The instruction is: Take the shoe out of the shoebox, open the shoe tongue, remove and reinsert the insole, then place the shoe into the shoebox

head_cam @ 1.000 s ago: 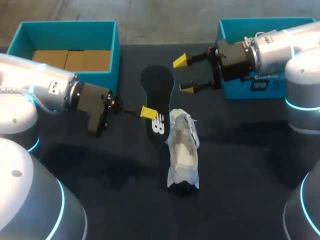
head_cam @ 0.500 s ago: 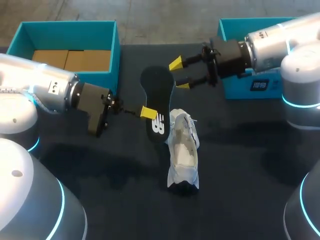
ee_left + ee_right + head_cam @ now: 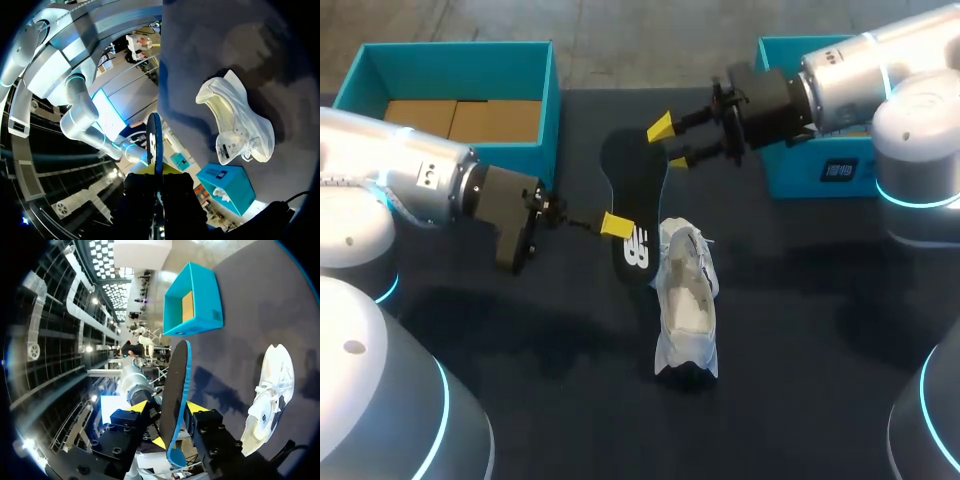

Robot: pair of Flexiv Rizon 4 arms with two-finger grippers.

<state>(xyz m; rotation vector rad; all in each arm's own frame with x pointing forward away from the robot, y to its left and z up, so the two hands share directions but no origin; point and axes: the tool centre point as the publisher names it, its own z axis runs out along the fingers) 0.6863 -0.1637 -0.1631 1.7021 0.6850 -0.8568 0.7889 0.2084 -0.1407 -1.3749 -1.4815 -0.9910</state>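
Note:
The black insole (image 3: 635, 190) hangs above the table, its heel end pinched in my left gripper (image 3: 617, 226), which is shut on it. In the left wrist view the insole (image 3: 154, 137) stands edge-on, straight out of the gripper (image 3: 156, 172). My right gripper (image 3: 667, 144) is at the insole's toe end. In the right wrist view its fingers (image 3: 196, 406) flank the insole (image 3: 176, 380), with a gap still showing on one side, so the right gripper (image 3: 167, 407) is open. The white shoe (image 3: 685, 300) sits upright on the table below the insole.
An open teal shoebox (image 3: 545, 90) with a brown cardboard floor stands at the back left. A second teal box (image 3: 820, 172) sits at the back right, under my right arm. The table is dark cloth.
My right gripper has moved slightly left to the insole's toe end, and its fingers have drawn closer together around it. The left arm, insole and shoe have stayed put.

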